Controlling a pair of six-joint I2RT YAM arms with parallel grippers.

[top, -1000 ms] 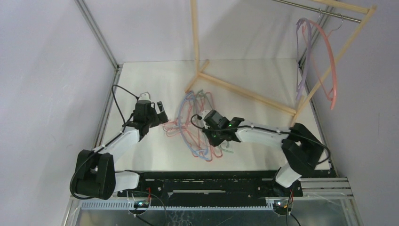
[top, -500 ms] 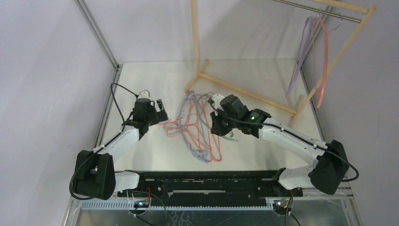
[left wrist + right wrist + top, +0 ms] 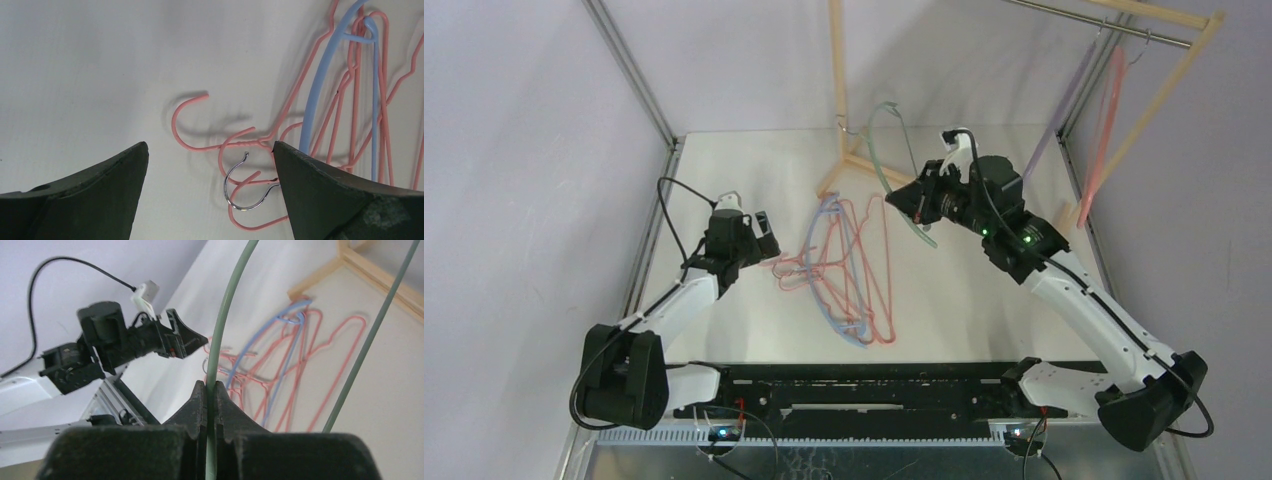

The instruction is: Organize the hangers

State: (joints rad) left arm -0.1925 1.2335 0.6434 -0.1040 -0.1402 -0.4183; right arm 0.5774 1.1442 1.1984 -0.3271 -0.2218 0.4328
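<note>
White table [image 3: 724, 170] bears a tangle of pink and blue hangers [image 3: 839, 265] near the wooden rack [image 3: 837, 70]

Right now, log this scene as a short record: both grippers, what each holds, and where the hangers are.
left gripper: open, empty, over pink hooks at the pile's left edge
right gripper: shut on the grey-green hanger, raised off the table
pile: pink and blue hangers tangled on the table
rail: lilac hanger and salmon hanger hang from it
</note>
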